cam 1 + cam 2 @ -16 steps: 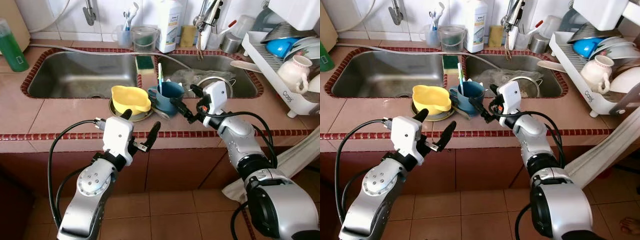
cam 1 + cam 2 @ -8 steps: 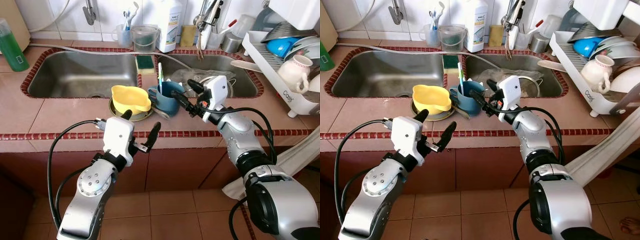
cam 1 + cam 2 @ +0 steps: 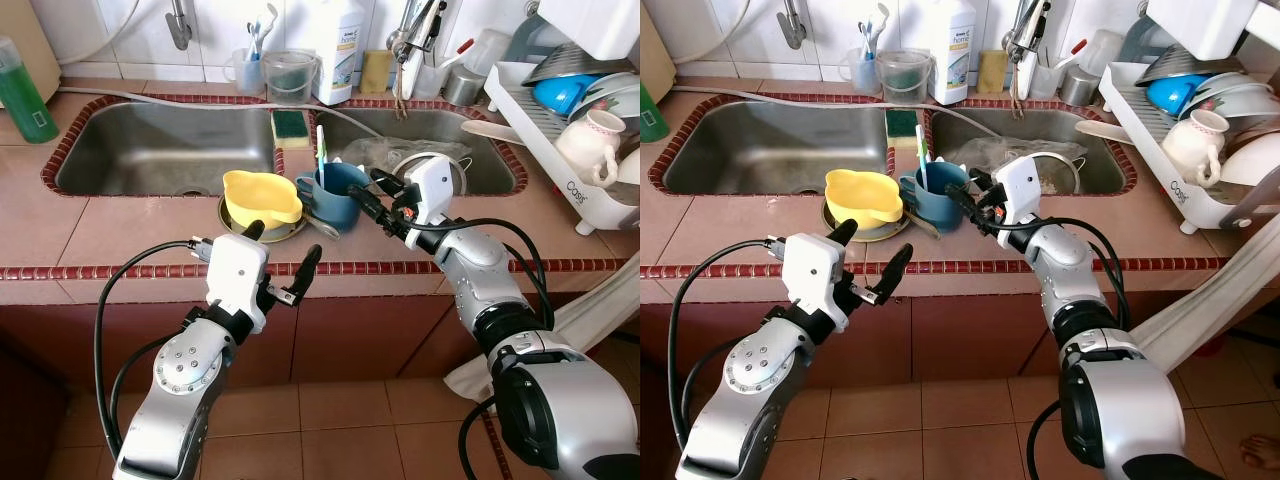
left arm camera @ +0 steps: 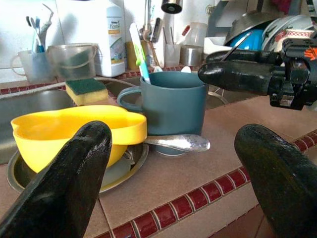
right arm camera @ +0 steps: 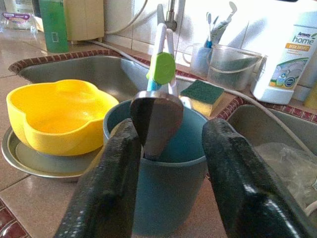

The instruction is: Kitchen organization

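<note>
A blue mug [image 3: 335, 197] stands on the tiled counter between the two sink basins, holding a green-and-white toothbrush [image 5: 161, 67] and an upright spoon [image 5: 156, 116]. Beside it a yellow bowl [image 3: 262, 197] rests on a metal plate [image 4: 133, 163]. Another spoon [image 4: 181, 143] lies at the mug's foot. My right gripper [image 3: 368, 188] is open just right of the mug's rim, its fingers [image 5: 106, 188] pointing at the mug without touching it. My left gripper [image 3: 280, 252] hangs open at the counter's front edge, short of the bowl, with nothing between its fingers.
Behind the mug lie a double steel sink [image 3: 160, 150], a sponge [image 3: 290, 127] and a white detergent bottle [image 3: 338, 45]. A dish rack [image 3: 545, 130] with cups and bowls stands at the right. A green bottle [image 3: 22, 95] is at the far left. A strainer [image 3: 440, 165] sits in the right basin.
My right gripper has stayed beside the blue mug's rim. The left arm, the mug and the bowl have stayed put.
</note>
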Available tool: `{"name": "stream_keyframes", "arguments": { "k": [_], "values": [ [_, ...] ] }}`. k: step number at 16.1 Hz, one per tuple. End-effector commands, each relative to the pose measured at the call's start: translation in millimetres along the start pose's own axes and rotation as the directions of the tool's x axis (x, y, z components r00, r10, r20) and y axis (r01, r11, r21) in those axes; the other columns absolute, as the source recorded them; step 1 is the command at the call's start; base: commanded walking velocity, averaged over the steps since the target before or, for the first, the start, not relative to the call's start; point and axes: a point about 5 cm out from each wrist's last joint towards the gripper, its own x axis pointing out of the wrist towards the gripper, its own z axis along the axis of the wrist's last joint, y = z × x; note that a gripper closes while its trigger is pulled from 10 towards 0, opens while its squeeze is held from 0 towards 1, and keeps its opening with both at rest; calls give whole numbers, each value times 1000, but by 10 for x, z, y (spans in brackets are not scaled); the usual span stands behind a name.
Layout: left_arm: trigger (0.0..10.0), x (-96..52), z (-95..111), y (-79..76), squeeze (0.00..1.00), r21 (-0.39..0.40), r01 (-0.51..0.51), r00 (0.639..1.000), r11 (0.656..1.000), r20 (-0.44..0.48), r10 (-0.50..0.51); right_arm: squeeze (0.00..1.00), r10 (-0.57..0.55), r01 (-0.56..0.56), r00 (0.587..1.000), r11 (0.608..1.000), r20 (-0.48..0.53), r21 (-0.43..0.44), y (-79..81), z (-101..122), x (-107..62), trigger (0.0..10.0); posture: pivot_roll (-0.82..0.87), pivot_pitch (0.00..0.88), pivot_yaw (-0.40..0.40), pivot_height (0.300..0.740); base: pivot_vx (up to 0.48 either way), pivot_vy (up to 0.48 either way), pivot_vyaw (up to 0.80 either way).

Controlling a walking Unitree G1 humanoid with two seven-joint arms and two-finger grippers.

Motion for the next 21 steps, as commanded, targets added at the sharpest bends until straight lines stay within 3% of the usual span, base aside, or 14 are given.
{"name": "stream_keyframes", "arguments": {
  "k": [1, 17, 19, 21],
  "values": [
    [10000, -15, 31, -28, 0, 15, 2, 1000, 1000, 4, -2, 0, -3, 2, 1000, 1000, -8, -22, -38, 18, -14, 0, 45, 130, -57, 740, 0, 0, 0],
    [10000, -23, 87, -79, 0, 10, 39, 999, 999, 20, -39, 0, -2, 2, 1000, 999, 5, -40, -64, 91, 18, 0, 44, 143, -58, 740, 0, 0, 0],
    [10000, -23, 87, -83, 0, 9, 39, 999, 999, 19, -39, 0, -13, 13, 1000, 999, 13, -39, -83, 132, 36, 10000, 44, 144, -60, 740, 0, 0, 0],
    [10000, -20, 84, -82, 0, 7, 38, 999, 999, 19, -38, 0, -20, 22, 999, 998, 27, -51, -104, 183, 50, 10000, 41, 145, -60, 740, 0, 0, 0]
  ]
}}
